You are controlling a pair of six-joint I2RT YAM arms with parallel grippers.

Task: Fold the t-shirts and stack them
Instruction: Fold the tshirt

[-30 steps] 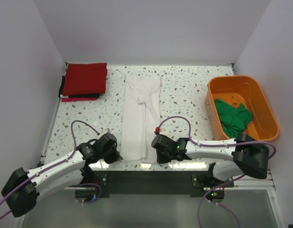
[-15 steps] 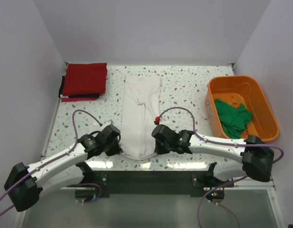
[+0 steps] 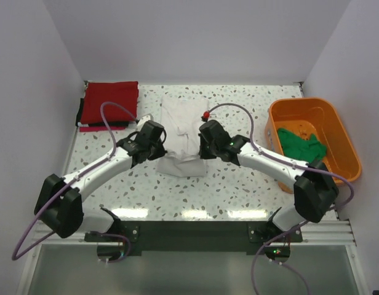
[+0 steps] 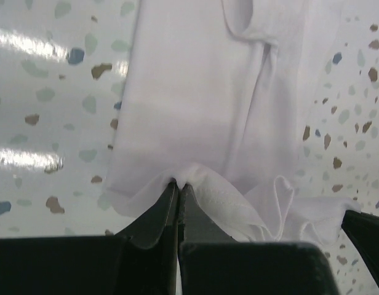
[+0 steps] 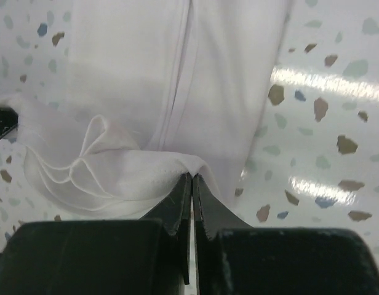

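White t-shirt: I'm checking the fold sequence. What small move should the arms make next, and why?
Probably carry the pinched hem toward the far end of the white t-shirt and lay it there. The left gripper and right gripper are each shut on a hem corner above the shirt's middle, so the fold looks half made, its far part uncovered.

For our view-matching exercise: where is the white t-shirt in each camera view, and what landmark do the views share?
Top external: white t-shirt, mid-picture, left of the orange tub.
Left wrist: fills the upper middle, hem pinched by the left gripper.
Right wrist: fills the upper middle, hem pinched by the right gripper.
Shared landmark: the speckled table.
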